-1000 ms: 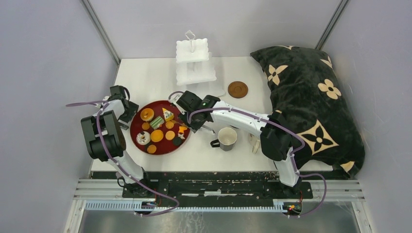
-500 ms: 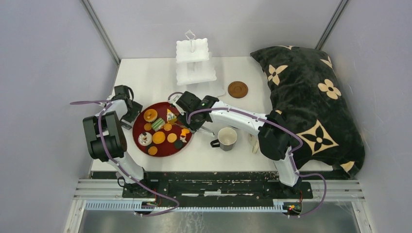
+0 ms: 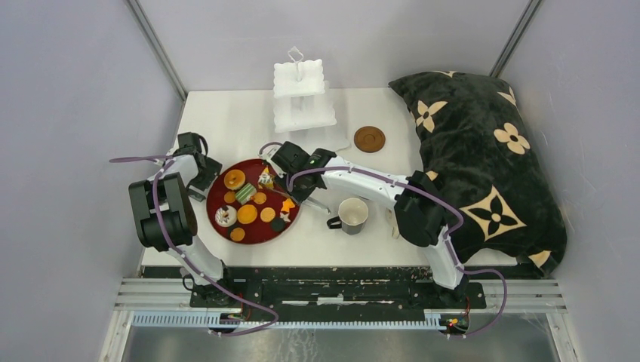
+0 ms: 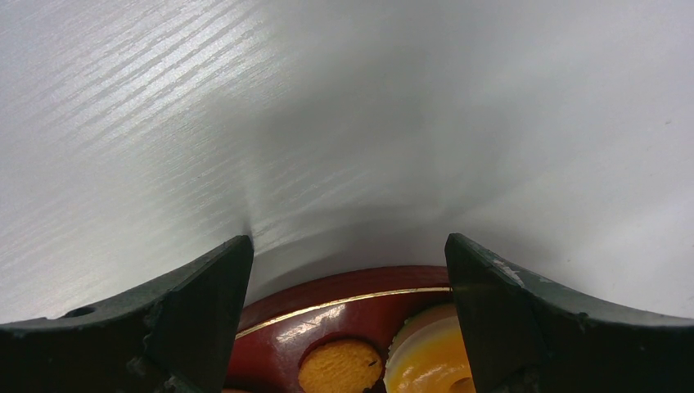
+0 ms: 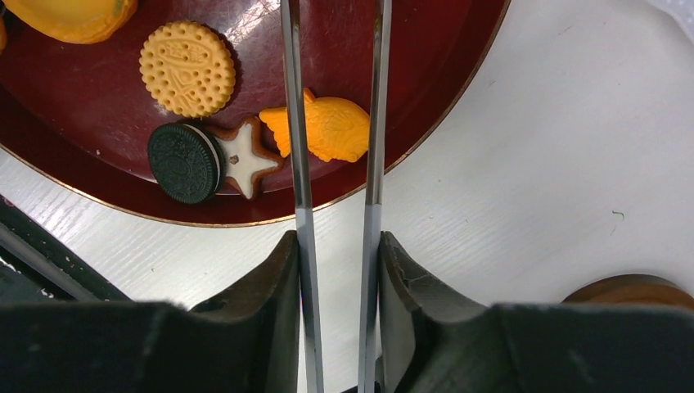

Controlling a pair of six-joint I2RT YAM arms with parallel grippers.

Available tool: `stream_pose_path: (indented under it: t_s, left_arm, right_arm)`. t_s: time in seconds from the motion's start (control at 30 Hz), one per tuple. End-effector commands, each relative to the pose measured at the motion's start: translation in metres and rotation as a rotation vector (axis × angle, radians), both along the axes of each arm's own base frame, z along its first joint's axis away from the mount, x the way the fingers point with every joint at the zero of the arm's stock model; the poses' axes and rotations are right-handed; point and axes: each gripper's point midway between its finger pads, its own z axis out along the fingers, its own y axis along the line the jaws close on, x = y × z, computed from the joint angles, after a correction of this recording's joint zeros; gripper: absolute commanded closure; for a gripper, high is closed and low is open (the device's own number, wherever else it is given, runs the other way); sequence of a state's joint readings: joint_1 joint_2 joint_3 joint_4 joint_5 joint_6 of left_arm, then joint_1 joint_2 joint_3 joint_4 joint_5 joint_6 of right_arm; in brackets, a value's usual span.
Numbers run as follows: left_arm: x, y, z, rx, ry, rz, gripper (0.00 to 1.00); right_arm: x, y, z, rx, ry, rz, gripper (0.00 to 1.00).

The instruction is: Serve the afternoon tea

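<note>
Toy sweets lie on a dark red round tray [image 3: 219, 197]: orange discs [image 3: 247, 214], a green striped cake [image 3: 243, 192], a star cookie [image 5: 244, 158] and an orange fish-shaped sweet [image 5: 331, 131]. My right gripper [image 3: 296, 183] is shut on metal tongs [image 5: 295, 123]. Their two arms straddle the fish sweet, and their tips are out of the right wrist view. My left gripper [image 3: 204, 172] is open at the tray's left rim [image 4: 344, 286], which shows between its jaws. The white three-tier stand [image 3: 302, 94] is at the back. One mug [image 3: 352, 215] stands right of the tray, and a brown coaster [image 3: 369, 139] lies behind it.
A large black pillow with cream flowers [image 3: 483, 158] fills the table's right side. A dark sandwich cookie [image 5: 184, 162] and a round biscuit [image 5: 187, 79] lie on the tray near the tongs. A brown round edge [image 5: 630, 291] shows at the right wrist view's lower right.
The left gripper has moved a little to the right and the tray has shifted right with it. The right gripper with the tongs has edged slightly left over the tray.
</note>
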State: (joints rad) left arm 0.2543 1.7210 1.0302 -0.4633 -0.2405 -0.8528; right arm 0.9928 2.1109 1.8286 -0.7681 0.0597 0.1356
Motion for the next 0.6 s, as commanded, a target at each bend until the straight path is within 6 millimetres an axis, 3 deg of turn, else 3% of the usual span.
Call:
stream_pose_path:
  t_s: [0.0,0.17,0.57]
  left_arm:
    - [-0.008,-0.011,0.002,-0.021,0.025,-0.065,0.05]
    - [0.005,-0.007,0.036,0.004,-0.024,-0.085,0.05]
    - [0.020,0.004,0.134,0.144,-0.235,-0.166,0.01]
  right_arm:
    - [0.007,0.009,0.030,0.086,-0.047,-0.012,0.73]
    - [0.000,0.002,0.040,0.096,-0.044,0.010,0.99]
    - [-0.009,-0.008,0.094,0.207,-0.114,0.029,0.99]
